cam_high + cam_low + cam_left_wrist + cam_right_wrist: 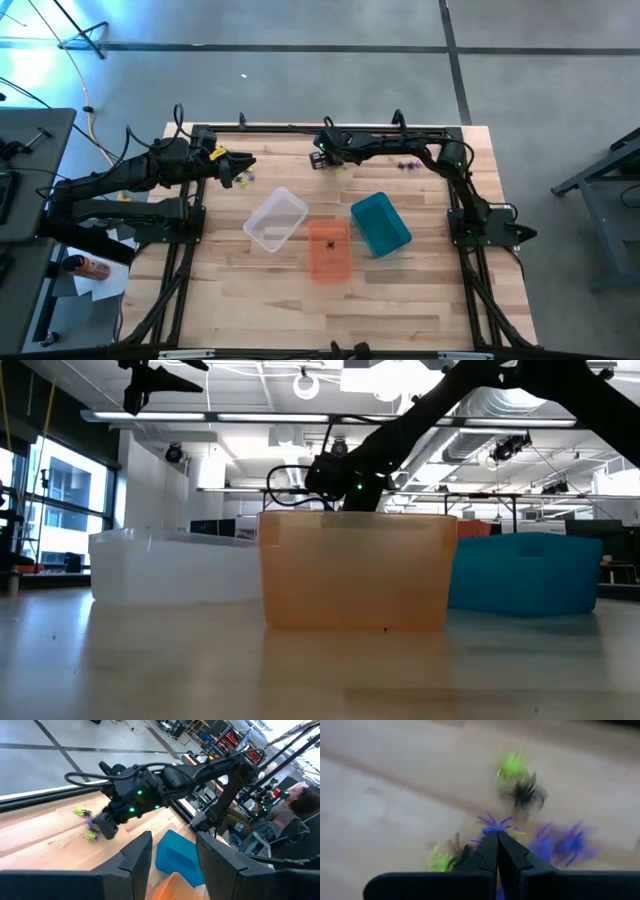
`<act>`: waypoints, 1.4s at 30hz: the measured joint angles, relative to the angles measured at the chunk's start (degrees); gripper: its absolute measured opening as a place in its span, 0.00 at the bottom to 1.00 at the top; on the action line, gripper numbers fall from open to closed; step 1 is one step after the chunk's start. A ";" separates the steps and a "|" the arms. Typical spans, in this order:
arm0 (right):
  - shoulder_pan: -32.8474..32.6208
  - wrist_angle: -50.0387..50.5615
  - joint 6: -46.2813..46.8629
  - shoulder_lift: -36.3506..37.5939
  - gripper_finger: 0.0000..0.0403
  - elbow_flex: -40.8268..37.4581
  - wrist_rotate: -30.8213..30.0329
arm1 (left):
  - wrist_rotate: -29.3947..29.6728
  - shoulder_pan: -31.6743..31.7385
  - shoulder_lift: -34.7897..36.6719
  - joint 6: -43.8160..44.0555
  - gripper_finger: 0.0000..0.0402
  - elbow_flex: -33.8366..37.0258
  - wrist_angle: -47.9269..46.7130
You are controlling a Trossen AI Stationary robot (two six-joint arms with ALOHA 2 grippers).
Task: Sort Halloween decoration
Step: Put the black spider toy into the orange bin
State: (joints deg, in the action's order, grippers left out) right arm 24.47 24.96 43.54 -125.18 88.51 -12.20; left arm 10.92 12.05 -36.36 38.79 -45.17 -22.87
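Observation:
Small spider decorations in purple, green and black lie in a loose pile (520, 795) on the wood at the table's far middle. My right gripper (497, 837) is shut and slants down into this pile, its tips holding a purple spider (492, 824). In the high view it sits at the far middle (322, 160). A few more spiders (243, 178) lie by the far left. Above them my left gripper (250, 163) hangs open with nothing between its fingers (135, 860). A black spider (330, 243) lies in the orange bin (329, 262). My right gripper comes slanting down from above, with its shut tips holding the purple spider (492, 824).
A clear bin (275, 220), the orange bin and a teal bin (380, 224) stand side by side at mid-table. More spiders (405, 165) lie under the right arm. A black frame rail (330, 128) runs along the far edge. A person (295, 805) sits beyond the table.

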 joint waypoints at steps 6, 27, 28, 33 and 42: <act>-1.01 3.58 2.95 0.01 0.00 0.02 4.82 | -0.22 0.01 -0.02 -0.49 0.35 0.00 -0.10; -3.78 9.78 -0.75 -0.38 0.01 13.73 8.27 | -0.28 0.01 -0.01 -0.42 0.35 0.00 -0.04; -3.78 9.46 -0.45 -0.73 0.02 13.75 8.25 | -0.28 0.01 0.00 -0.42 0.35 0.00 -0.04; -3.94 8.29 0.16 -4.06 0.17 13.75 10.29 | -0.31 0.01 -0.02 -0.42 0.35 0.00 -0.04; -4.11 8.48 1.45 -5.44 0.45 13.85 6.73 | -2.08 -0.04 -0.02 -0.39 0.35 -0.02 -0.02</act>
State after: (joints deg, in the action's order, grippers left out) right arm 20.36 33.44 44.99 -130.63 102.37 -5.48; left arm 8.84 12.01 -36.38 38.39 -45.19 -22.90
